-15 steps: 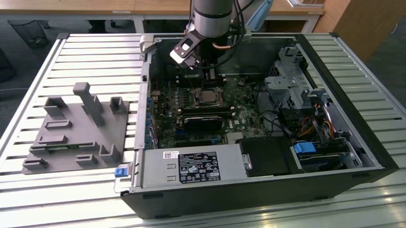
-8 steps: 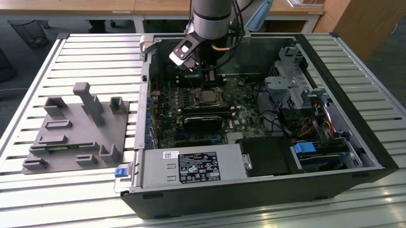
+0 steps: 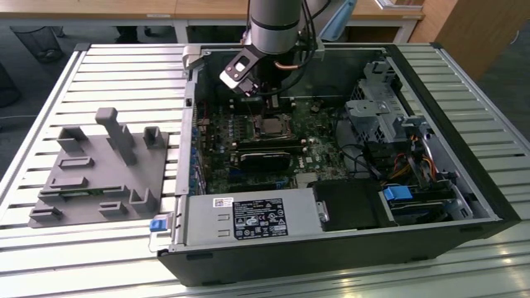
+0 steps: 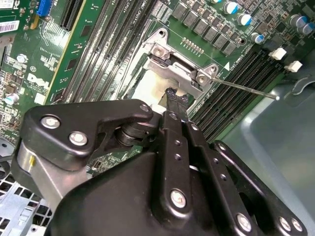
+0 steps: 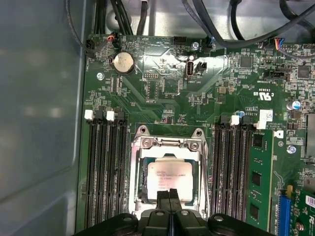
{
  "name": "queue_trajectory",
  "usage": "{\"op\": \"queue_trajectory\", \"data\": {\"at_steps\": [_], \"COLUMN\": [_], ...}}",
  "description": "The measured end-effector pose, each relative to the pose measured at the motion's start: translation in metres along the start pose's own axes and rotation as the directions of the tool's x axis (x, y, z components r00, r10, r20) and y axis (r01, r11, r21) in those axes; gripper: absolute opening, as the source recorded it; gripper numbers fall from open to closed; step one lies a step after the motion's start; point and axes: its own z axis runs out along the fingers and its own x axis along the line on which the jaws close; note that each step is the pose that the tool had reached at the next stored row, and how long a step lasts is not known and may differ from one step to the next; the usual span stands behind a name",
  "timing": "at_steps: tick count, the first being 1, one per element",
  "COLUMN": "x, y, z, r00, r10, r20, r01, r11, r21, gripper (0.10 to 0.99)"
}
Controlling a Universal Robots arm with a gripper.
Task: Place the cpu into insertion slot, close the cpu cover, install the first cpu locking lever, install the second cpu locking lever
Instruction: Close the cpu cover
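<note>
The cpu [image 5: 170, 177] sits flat in the insertion slot [image 5: 139, 189] on the green motherboard [image 5: 167, 93]. The cpu cover [image 5: 167, 144] lies down around it, and the cpu's pale top shows through the cover's window. The gripper [image 5: 170, 195] hangs right over the slot, at the edge of the cpu. Its two black fingers [image 4: 170, 132] are pressed together and hold nothing. I cannot tell if the tips touch the cpu. In the second wrist view a thin metal lever [image 4: 246, 88] sticks out sideways from a corner of the slot. Long black memory slots [image 5: 106, 167] run along both sides of the slot. A round silver battery [image 5: 123, 63] sits well apart from the slot. A grey plastic holder [image 3: 99, 167] lies far from the slot, outside the computer case [image 3: 331, 254].
</note>
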Motion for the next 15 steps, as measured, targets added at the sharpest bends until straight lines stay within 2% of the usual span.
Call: {"op": "queue_trajectory", "data": {"at_steps": [9, 15], "x": [-0.0001, -0.0001], "y": [-0.001, -0.0022], "z": [0.006, 0.0073], "r00": [1.0, 1.0], "r10": [0.0, 0.0], "r20": [0.0, -0.0001], "r01": [0.0, 0.0], "r11": [1.0, 1.0], "r21": [0.0, 0.0], "gripper": [0.118, 0.118]}}
